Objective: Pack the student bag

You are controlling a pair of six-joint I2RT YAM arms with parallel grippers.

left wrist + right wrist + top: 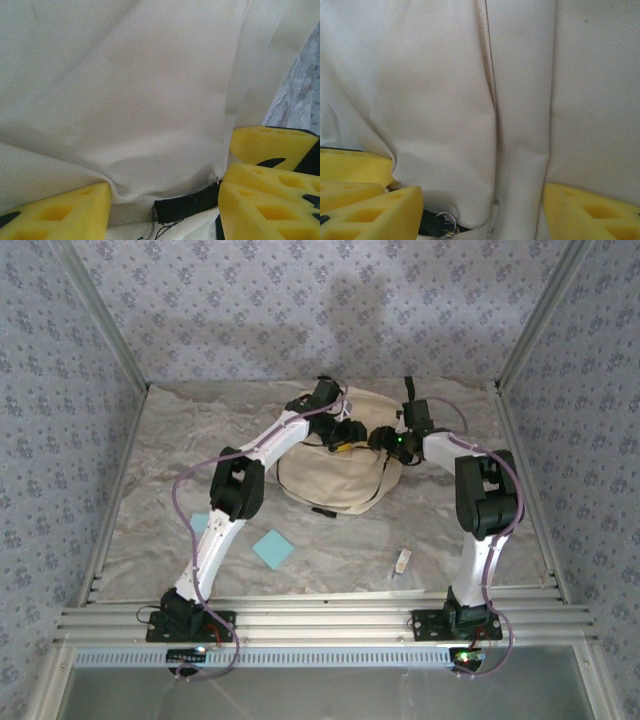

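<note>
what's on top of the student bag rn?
The left pincer and right pincer are over the student bag, jaws apart, pressed into its cream fabric. The bag's opening and contents are hidden beneath the arms and folds.

Soft light is falling evenly on the student bag point(338, 483). A faint shadow is darkening the wall point(350, 310) behind it.

table point(150, 490): marbled | on it: student bag point(330, 485), blue square point(272, 548), second blue square point(200, 523), small white item point(402, 562)
</note>
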